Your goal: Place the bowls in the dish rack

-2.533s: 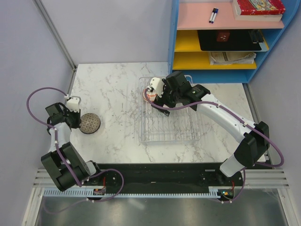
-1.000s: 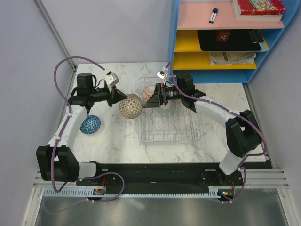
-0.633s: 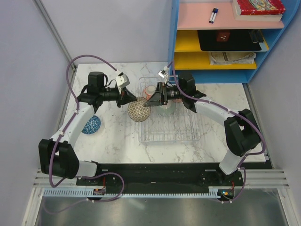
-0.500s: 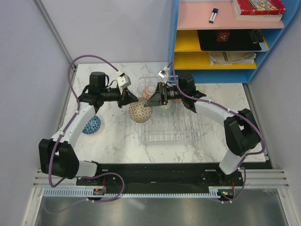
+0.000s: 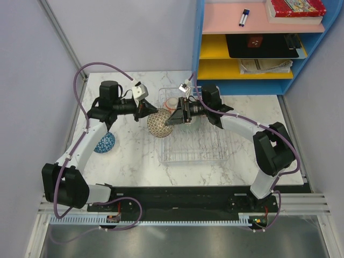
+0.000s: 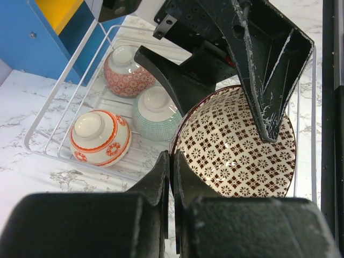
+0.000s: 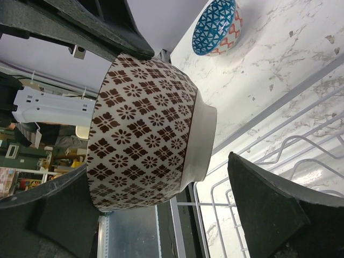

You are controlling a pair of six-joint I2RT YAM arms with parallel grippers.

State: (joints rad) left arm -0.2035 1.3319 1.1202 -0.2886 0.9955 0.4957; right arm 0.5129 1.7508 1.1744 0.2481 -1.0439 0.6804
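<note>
My left gripper [image 5: 148, 110] is shut on the rim of the brown-patterned bowl [image 5: 159, 123] and holds it on its side over the dish rack's [image 5: 199, 148] left edge. My right gripper [image 5: 173, 115] is open, its fingers [image 6: 269, 75] straddling that bowl without clamping it. In the left wrist view my left gripper [image 6: 172, 157] pinches the bowl [image 6: 242, 145]. In the rack's far corner sit a red-patterned bowl [image 6: 124, 72], a pale green bowl [image 6: 156, 106] and a white bowl with orange-red rings [image 6: 100, 138], all upside down. A blue-patterned bowl [image 5: 102, 142] lies on the table at left.
The rack's wire rim [image 6: 64, 91] runs close beside the three bowls. The right wrist view shows the brown bowl [image 7: 142, 134], the blue bowl [image 7: 217, 27] and rack wires [image 7: 269, 156]. A blue shelf unit [image 5: 258, 48] stands behind the rack.
My left arm carried the brown bowl rightward to the rack's left edge. My right gripper moved left and now has its open fingers on either side of the bowl.
</note>
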